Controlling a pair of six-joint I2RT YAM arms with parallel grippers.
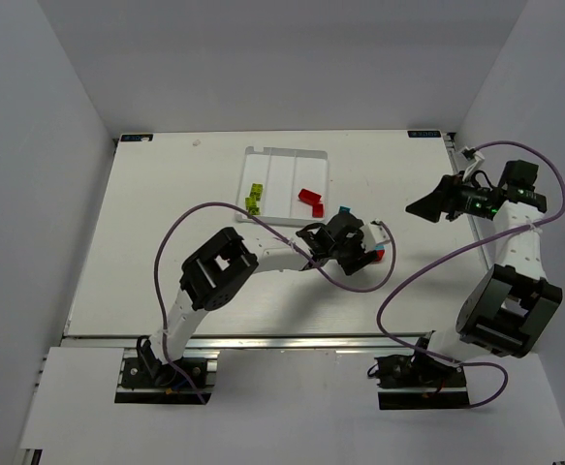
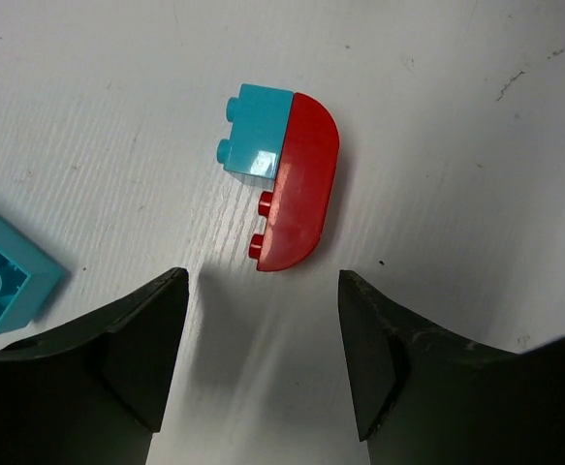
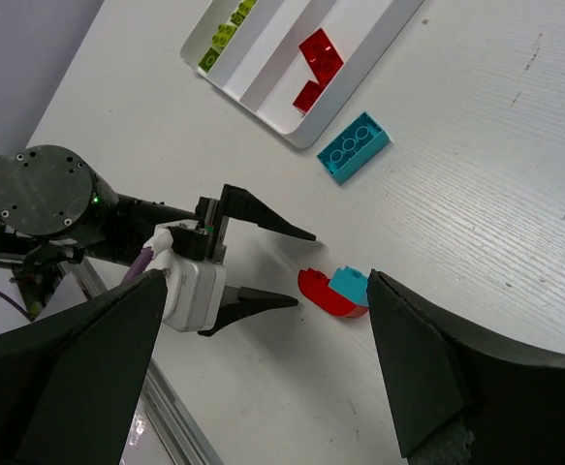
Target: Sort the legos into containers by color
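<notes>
left jaws open, empty; we see the red rounded brick [image 2: 299, 184], joined to a cyan brick [image 2: 258, 136], on the table [image 2: 456, 145] just ahead, long axis running away from them. right jaws open, farther off.

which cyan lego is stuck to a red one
The small cyan brick in front of the left gripper, joined to the rounded red piece; the longer cyan brick lies alone.

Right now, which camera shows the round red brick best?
Left wrist: the round red brick is big and sharp, studs showing. Right wrist shows it small; from the top it is a speck.
</notes>
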